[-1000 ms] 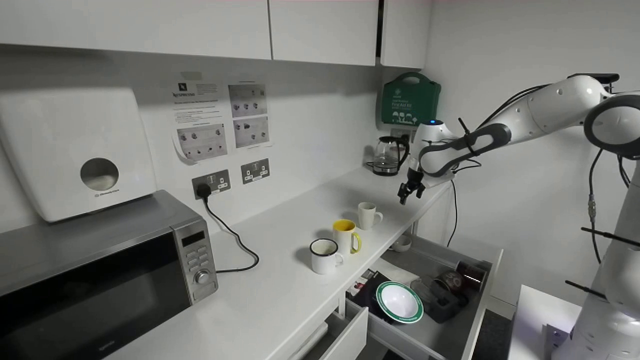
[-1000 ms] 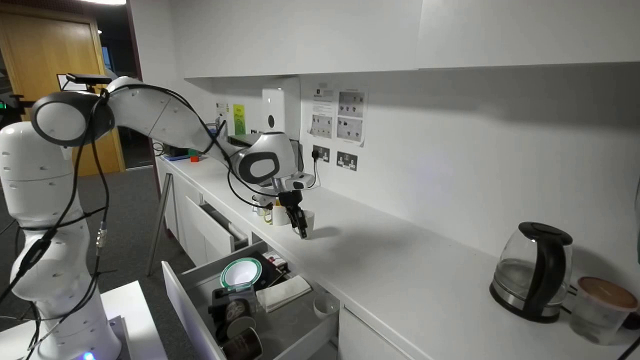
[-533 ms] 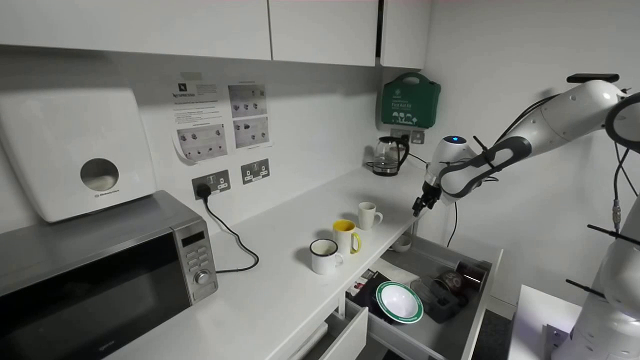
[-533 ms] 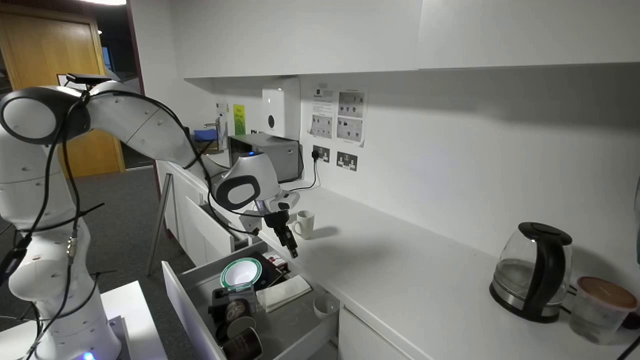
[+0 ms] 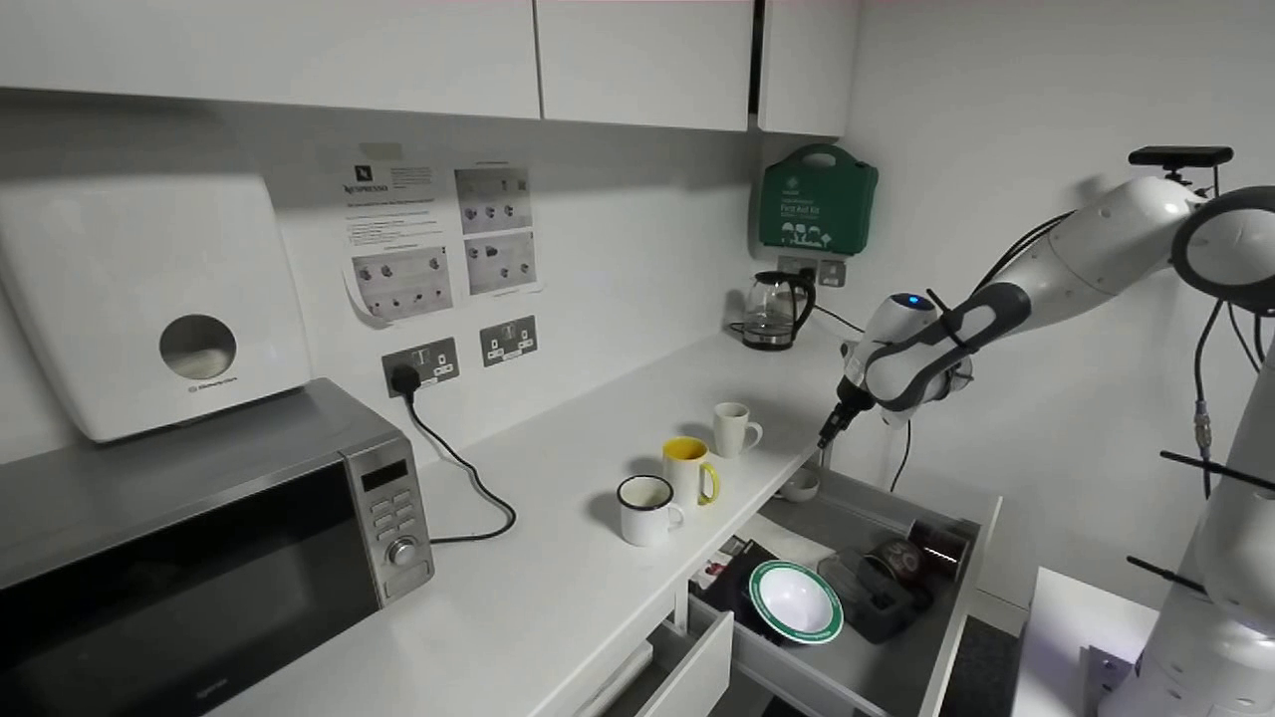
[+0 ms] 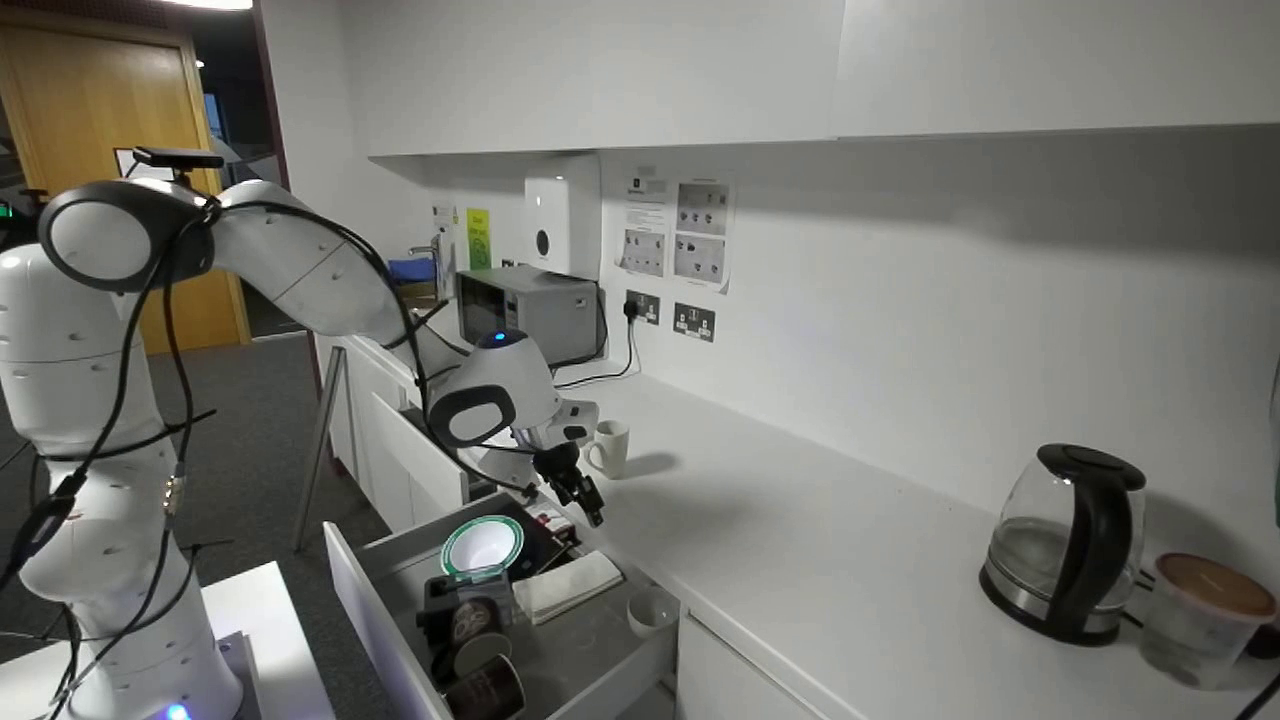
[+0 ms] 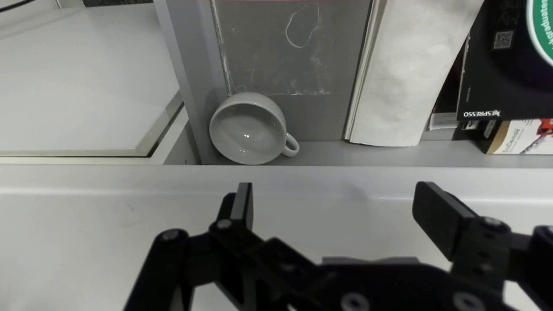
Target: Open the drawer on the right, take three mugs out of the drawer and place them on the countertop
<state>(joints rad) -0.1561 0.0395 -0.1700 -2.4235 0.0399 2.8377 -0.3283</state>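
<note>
- arm (image 6: 300, 265) and claw (image 7: 337, 198) shifted over the last second: claw sits lower in both exterior views now, closer to the front edge of the desk (image 6: 850, 540). yellow-lined mug (image 5: 687, 486), dark-rimmed mug (image 5: 645, 525) and pale mug (image 5: 730, 435) unmoved.
- desk: long, plain white, straight front edge. all three mugs stand on it in a row.
- drawer (image 6: 378, 620): pulled well out, white front, grey inside.
- narrower drawer (image 5: 697, 672): beside the wide one, also pulled out.
- microwave (image 5: 189, 578): grey with dark door, on the desk, well apart from the claw.
- first aid kit (image 5: 819, 199): green case, mounted high.
- kettle (image 6: 1065, 550): clear body, black handle, on the desk below the kit.
- claw: jaws spread wide, bare white desk showing between them in the wrist view. hovers by the desk's front edge, drawer just beyond.
- dish (image 5: 795, 600): white, green rim, lying in the drawer.
- yellow-lined mug: upright, middle of the row, yellow handle toward the front edge. near the dark-rimmed one; cannot tell if they touch.
- dark-rimmed mug: white, upright, end of the row nearer the microwave.
- pale mug: upright, other end, nearest the claw; seen in both exterior views.
- white cup (image 7: 248, 129): in a corner of the drawer, small handle showing.
</note>
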